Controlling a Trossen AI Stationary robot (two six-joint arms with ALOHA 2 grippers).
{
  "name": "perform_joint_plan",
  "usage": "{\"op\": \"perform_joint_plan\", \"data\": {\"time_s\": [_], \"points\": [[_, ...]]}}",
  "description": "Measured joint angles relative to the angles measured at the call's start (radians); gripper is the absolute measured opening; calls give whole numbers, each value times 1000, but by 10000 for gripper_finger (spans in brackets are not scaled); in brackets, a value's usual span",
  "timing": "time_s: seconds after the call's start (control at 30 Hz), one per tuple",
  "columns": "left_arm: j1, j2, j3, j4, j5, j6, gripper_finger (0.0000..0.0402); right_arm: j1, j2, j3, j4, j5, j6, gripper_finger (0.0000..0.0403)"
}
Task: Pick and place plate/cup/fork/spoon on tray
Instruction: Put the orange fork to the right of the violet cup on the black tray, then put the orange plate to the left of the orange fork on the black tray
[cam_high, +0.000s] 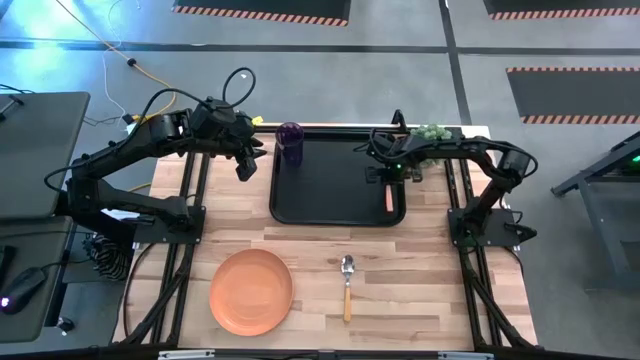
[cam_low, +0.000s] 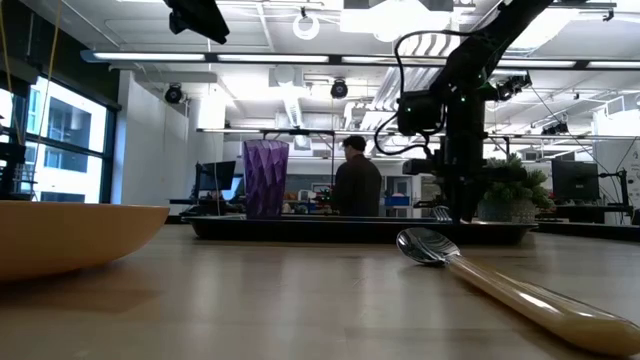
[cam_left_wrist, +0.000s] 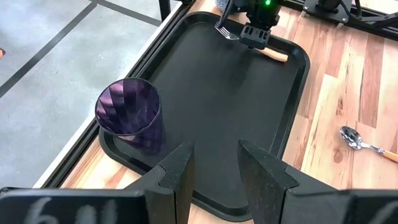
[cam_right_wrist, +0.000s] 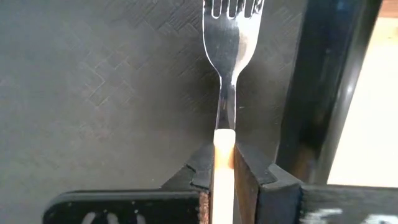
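The black tray (cam_high: 330, 190) lies at the table's far middle. The purple cup (cam_high: 290, 141) stands upright in its far left corner and shows in the left wrist view (cam_left_wrist: 129, 116). My right gripper (cam_high: 389, 173) is over the tray's right side, shut on the fork (cam_right_wrist: 227, 56), whose tines point to the far edge. My left gripper (cam_left_wrist: 214, 171) is open and empty just left of the tray, near the cup. The orange plate (cam_high: 251, 290) and the spoon (cam_high: 347, 285) lie on the table near the front edge. My right gripper pinches the fork's orange handle (cam_right_wrist: 222, 140) between its two fingers, close to where the metal neck begins. The fingers come from above and lie across the handle. The handle's free end (cam_high: 388, 199) sticks out toward the near edge. The fork is low over the tray; whether it touches, I cannot tell.
A small green potted plant (cam_high: 431, 132) stands at the tray's far right corner, close behind my right arm. A person (cam_low: 357, 185) stands in the room beyond the table. Bare wood lies between the tray and the plate and spoon.
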Motion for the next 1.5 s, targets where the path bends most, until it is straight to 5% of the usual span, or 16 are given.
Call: {"op": "perform_joint_plan", "data": {"time_s": [0.6, 0.9, 1.5], "points": [[0, 0, 0, 0, 0, 0, 113, -21, 2, 0, 4, -5, -34, 18], [0, 0, 0, 0, 0, 0, 113, -21, 2, 0, 4, 10, -15, 74], [0, 0, 0, 0, 0, 0, 113, -21, -21, 15, -21, -4, -7, 78]]}}
